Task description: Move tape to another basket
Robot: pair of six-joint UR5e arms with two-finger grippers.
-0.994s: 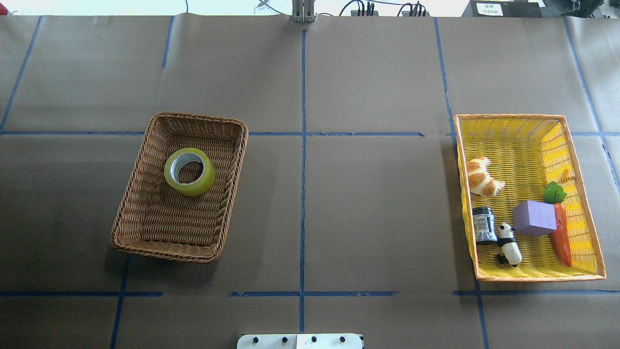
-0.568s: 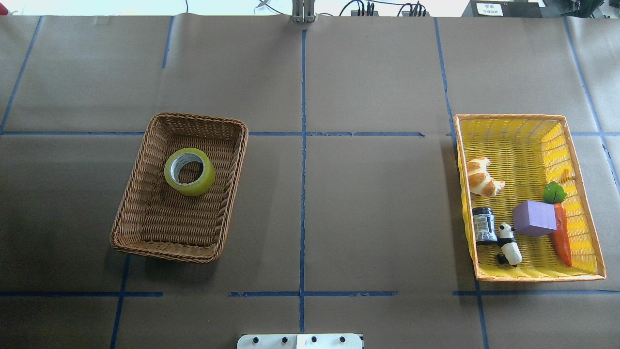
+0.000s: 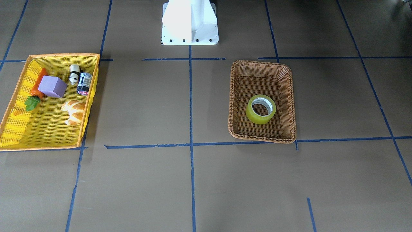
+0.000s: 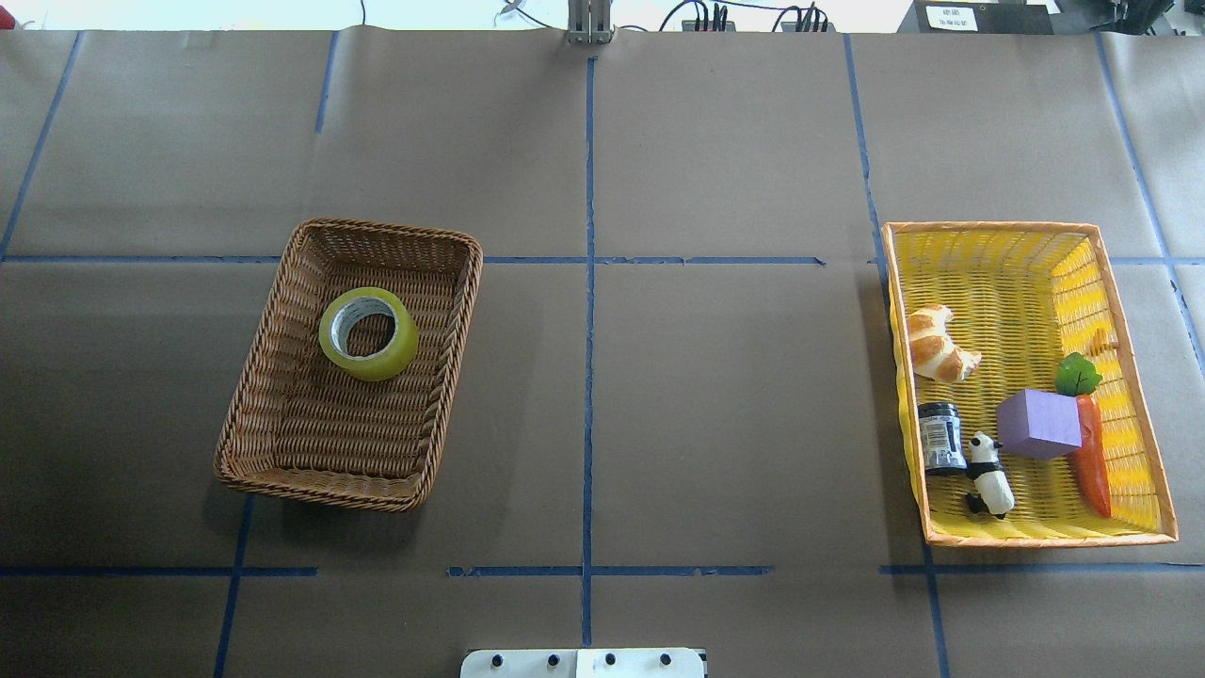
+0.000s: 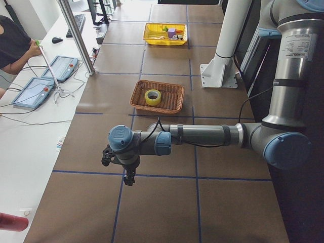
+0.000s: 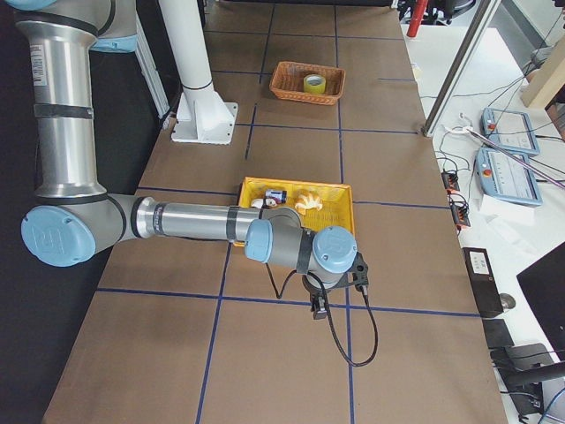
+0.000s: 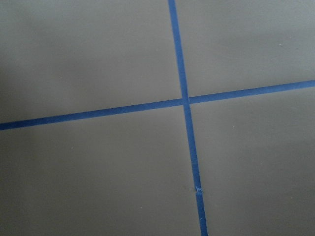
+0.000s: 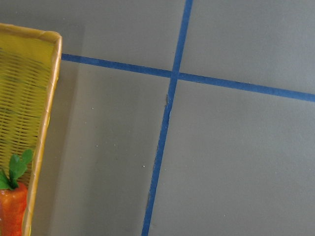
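Observation:
The yellow tape roll (image 4: 403, 347) lies flat in the far half of the brown wicker basket (image 4: 468, 282) on the table's left side; both also show in the front view, tape (image 3: 253, 116) and basket (image 3: 262, 139). Neither gripper shows in the overhead or front view. The left gripper (image 5: 125, 174) hangs over bare table well left of the wicker basket. The right gripper (image 6: 318, 305) hangs over bare table just right of the yellow plastic basket (image 6: 331, 190). I cannot tell whether either is open or shut.
The yellow, orange-rimmed plastic basket (image 4: 1026, 282) on the right holds a croissant (image 4: 935, 345), a small black jar (image 4: 940, 435), a toy panda (image 4: 990, 474), a purple block (image 4: 1038, 424) and a toy carrot (image 4: 1092, 459). The robot's white base (image 3: 190, 22) stands at the table's near edge. Blue tape lines cross the brown table cover.

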